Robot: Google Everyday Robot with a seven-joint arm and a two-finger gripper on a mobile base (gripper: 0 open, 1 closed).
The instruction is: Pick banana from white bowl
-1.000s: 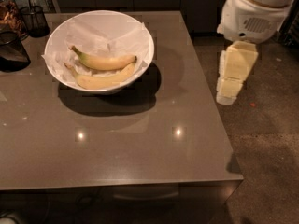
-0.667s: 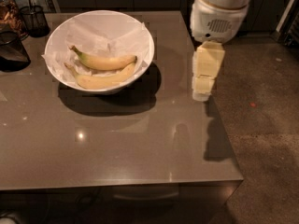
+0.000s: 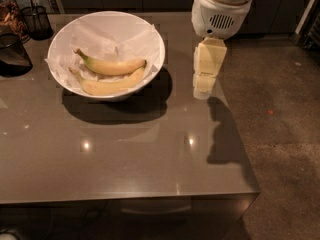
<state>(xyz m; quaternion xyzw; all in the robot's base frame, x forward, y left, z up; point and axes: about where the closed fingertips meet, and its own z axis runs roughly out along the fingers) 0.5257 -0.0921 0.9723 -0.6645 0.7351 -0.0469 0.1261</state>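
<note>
The white bowl (image 3: 65, 39) stands on the grey table at the back left, lined with crumpled white paper. Two yellow bananas lie in it side by side: one (image 3: 111, 66) above, the other (image 3: 107, 86) nearer the front rim. My gripper (image 3: 202, 91) hangs from the white arm over the table's right part, to the right of the bowl and apart from it, pointing down. It holds nothing.
The grey table (image 3: 125, 159) has its right edge just beyond the gripper and its front edge near the bottom. A dark glass container (image 3: 12, 54) and a black mesh cup (image 3: 37, 21) stand at the far left. Bare floor (image 3: 285, 114) lies to the right.
The arm and gripper have moved left, from beyond the table's right edge to over the table, closer to the bowl. The bowl and bananas have not moved.
</note>
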